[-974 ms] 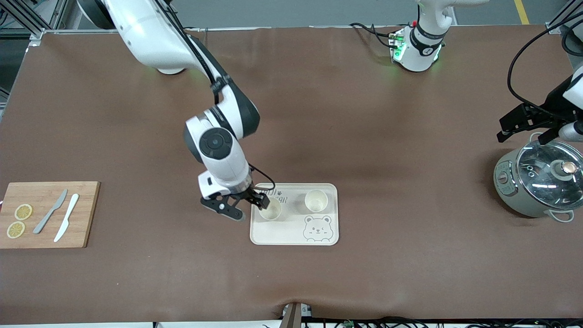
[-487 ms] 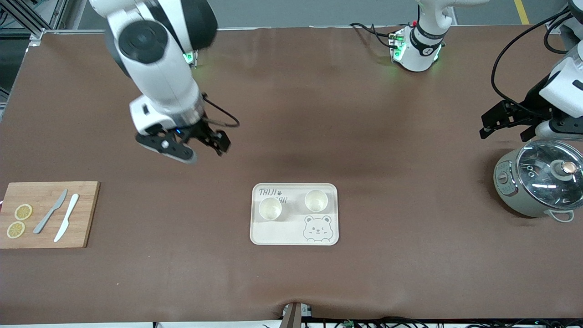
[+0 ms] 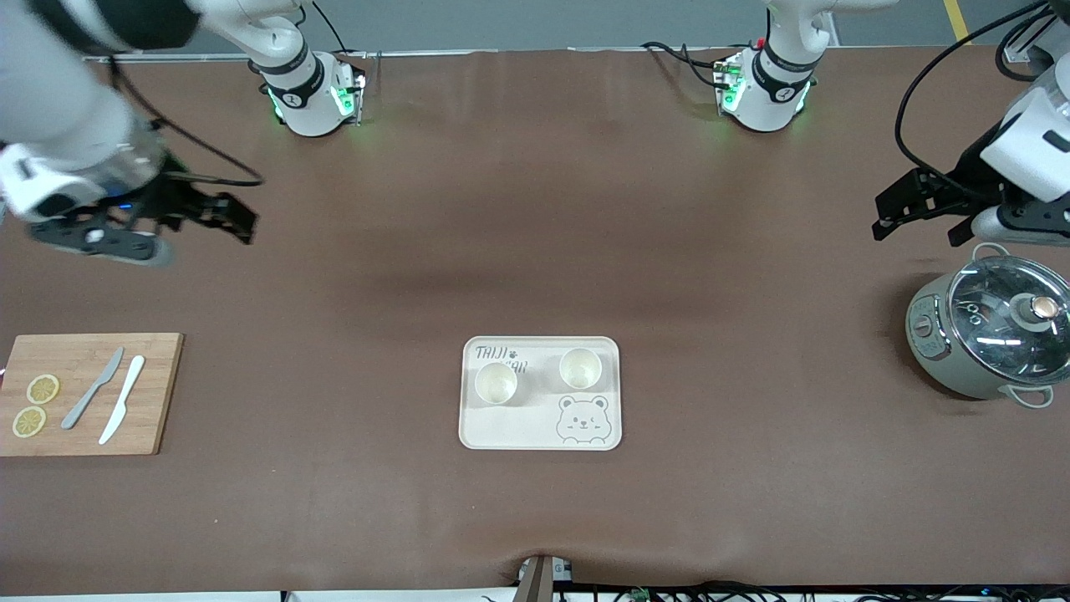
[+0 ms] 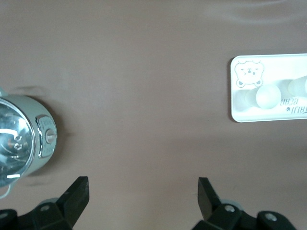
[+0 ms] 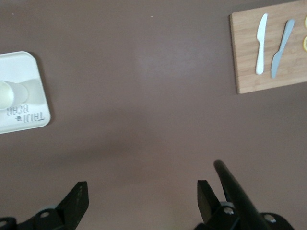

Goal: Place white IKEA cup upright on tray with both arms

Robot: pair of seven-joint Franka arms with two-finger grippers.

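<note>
Now both arms are hanging raised at the table's ends, empty jaws spread: the right gripper (image 3: 159, 230) over bare brown table (image 3: 535, 251), the left gripper (image 3: 924, 213) beside the pot (image 3: 986, 339). Two cups (image 3: 496, 384) (image 3: 580, 368) are standing upright on the tray (image 3: 510, 431).

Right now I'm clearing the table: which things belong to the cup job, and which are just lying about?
Job:
tray
two white cups upright on it
left end effector, open
right end effector, open

Lying about:
cutting board
two knives
lemon slices
pot
</note>
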